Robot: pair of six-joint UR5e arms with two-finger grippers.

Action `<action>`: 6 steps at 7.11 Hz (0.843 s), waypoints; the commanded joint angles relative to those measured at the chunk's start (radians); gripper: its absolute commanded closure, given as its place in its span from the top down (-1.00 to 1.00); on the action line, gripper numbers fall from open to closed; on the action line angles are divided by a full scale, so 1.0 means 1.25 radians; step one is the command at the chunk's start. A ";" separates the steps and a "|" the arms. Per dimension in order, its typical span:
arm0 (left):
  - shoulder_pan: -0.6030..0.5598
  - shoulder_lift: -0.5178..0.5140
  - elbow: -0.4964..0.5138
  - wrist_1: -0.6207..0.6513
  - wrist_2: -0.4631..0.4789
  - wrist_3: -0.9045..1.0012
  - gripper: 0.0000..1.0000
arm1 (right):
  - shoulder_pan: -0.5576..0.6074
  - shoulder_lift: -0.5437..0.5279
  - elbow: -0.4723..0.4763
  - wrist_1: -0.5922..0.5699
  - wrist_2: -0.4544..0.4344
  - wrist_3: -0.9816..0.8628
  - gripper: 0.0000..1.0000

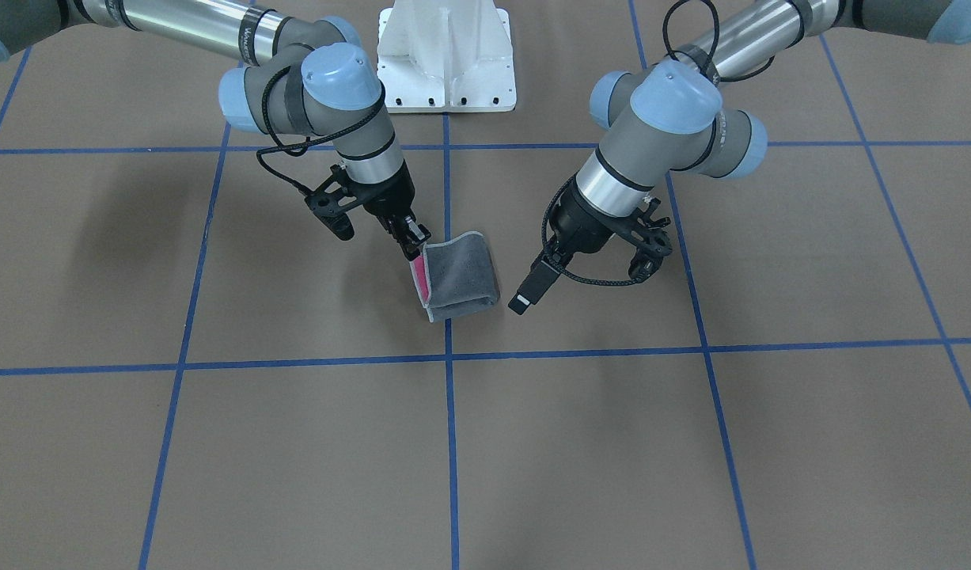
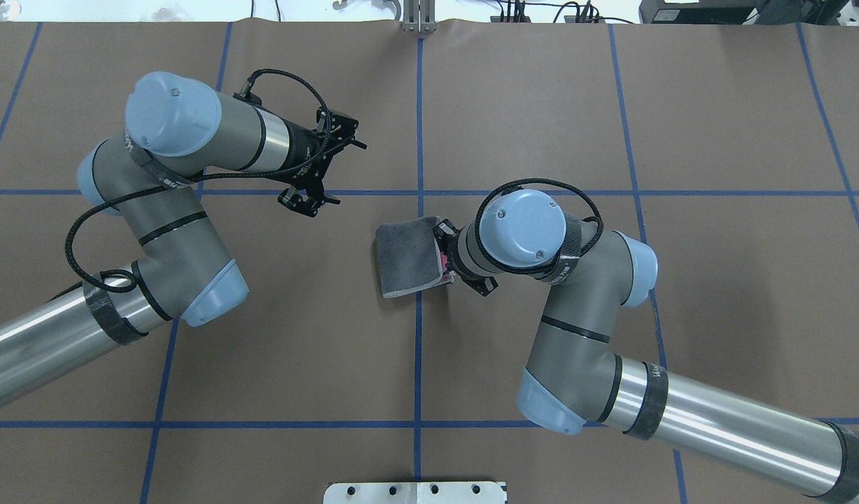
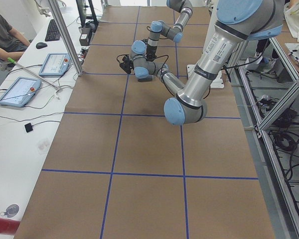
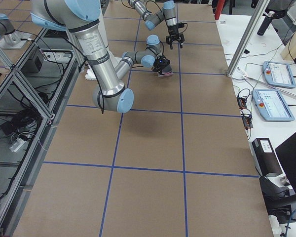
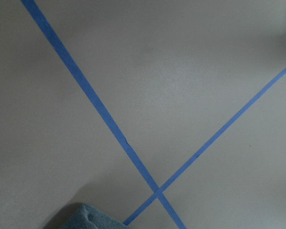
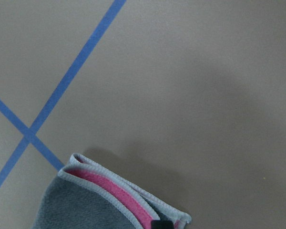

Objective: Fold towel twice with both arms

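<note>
The towel lies folded into a small thick packet near the table's middle, dark grey face up, with pink layers showing at one edge. It also shows in the overhead view. My right gripper is shut on the pink-edged side of the towel. The right wrist view shows the stacked pink and grey layers with a black fingertip on them. My left gripper hangs a little beside the towel's other side. It is apart from the towel, holds nothing and looks open.
The white pedestal base stands at the robot's side of the table. Blue tape lines form a grid on the brown surface. Tablets and a seated person are on the operators' side.
</note>
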 commanded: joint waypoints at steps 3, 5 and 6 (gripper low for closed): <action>0.001 0.000 0.001 0.000 0.001 0.000 1.00 | 0.000 -0.003 -0.001 -0.001 -0.004 0.002 1.00; 0.001 0.000 0.001 0.000 0.000 0.000 1.00 | -0.002 0.001 0.002 0.000 -0.004 0.005 1.00; 0.001 0.000 0.001 0.000 0.000 0.000 1.00 | -0.018 0.004 0.001 0.001 -0.023 0.021 1.00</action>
